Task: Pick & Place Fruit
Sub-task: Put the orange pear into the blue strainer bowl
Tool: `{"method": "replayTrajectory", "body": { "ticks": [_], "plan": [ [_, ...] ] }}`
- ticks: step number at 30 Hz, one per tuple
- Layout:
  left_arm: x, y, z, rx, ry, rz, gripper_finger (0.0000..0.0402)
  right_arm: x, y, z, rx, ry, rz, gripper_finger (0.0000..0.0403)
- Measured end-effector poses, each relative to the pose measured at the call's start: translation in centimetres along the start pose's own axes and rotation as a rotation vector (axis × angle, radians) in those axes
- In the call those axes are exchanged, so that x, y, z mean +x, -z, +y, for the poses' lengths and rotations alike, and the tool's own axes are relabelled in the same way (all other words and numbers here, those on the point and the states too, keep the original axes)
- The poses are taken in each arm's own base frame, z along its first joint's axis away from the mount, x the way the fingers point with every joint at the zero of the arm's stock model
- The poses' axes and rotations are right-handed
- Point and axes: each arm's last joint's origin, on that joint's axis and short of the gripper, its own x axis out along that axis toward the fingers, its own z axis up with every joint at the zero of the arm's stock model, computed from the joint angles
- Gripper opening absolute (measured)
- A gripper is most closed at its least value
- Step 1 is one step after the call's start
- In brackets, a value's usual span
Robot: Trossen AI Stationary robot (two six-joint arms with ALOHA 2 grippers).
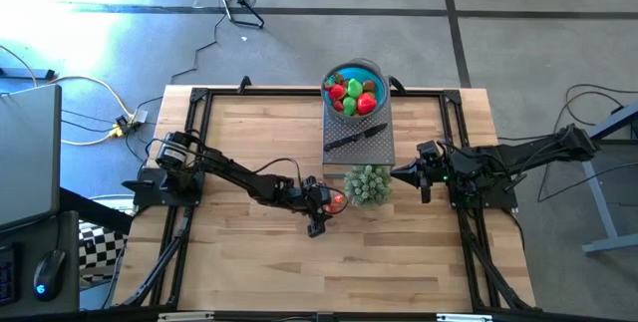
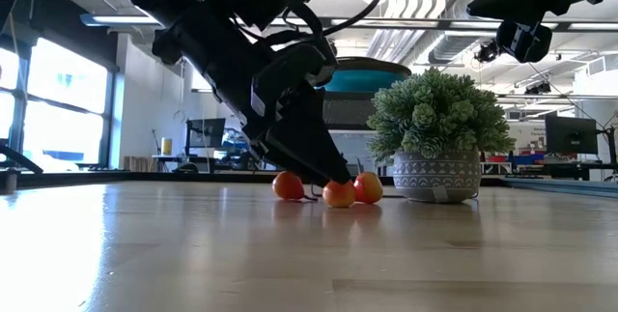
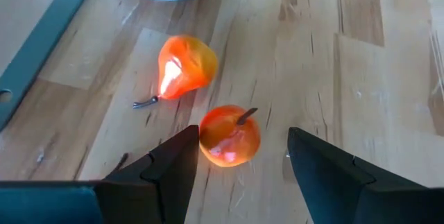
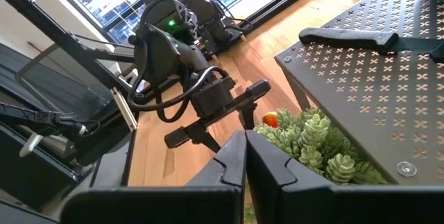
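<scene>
While several toy fruits [image 1: 353, 95] already filled the blue bowl [image 1: 372, 70], the left gripper [image 3: 239, 158] straddled an orange one [image 3: 229, 135] on the counter [image 1: 249, 262] with jaws open, two more beside it; the right gripper [image 4: 245, 148] waited closed

There are no words, numbers, labels or signs to read in any of these pictures. Nothing is written on the things on the table or on the robot's arms. The room behind the table has screens and shelves far away, but anything on them is too small to make out.
</scene>
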Motion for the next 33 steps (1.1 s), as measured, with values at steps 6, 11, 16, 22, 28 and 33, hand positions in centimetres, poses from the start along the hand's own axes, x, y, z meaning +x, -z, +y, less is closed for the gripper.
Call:
{"method": "replayTrajectory", "body": {
  "ticks": [6,11,16,22,28,33],
  "plan": [
    [-0.01,-0.05,0.00,-0.001,0.001,-0.004,0.0216,0.00,0.00,0.00,0.000,0.000,0.000,0.0002],
    [-0.01,-0.09,-0.02,-0.002,0.003,-0.008,0.0216,0.00,-0.01,-0.01,0.000,0.003,-0.002,0.0002],
    [-0.01,-0.09,-0.02,-0.002,0.002,-0.008,0.0216,0.00,-0.01,-0.01,0.000,0.003,-0.003,0.0002],
    [-0.02,-0.08,-0.01,-0.057,0.001,-0.005,0.0216,0.00,0.00,-0.01,0.000,0.003,-0.002,0.0002],
    [-0.04,0.46,0.26,-0.075,-0.036,0.045,0.0216,0.00,0.00,-0.01,-0.029,0.003,-0.002,0.0002],
    [-0.03,0.38,0.29,-0.076,-0.053,0.031,0.0216,0.00,0.00,-0.01,-0.034,0.003,-0.002,0.0002]
  ]
}}
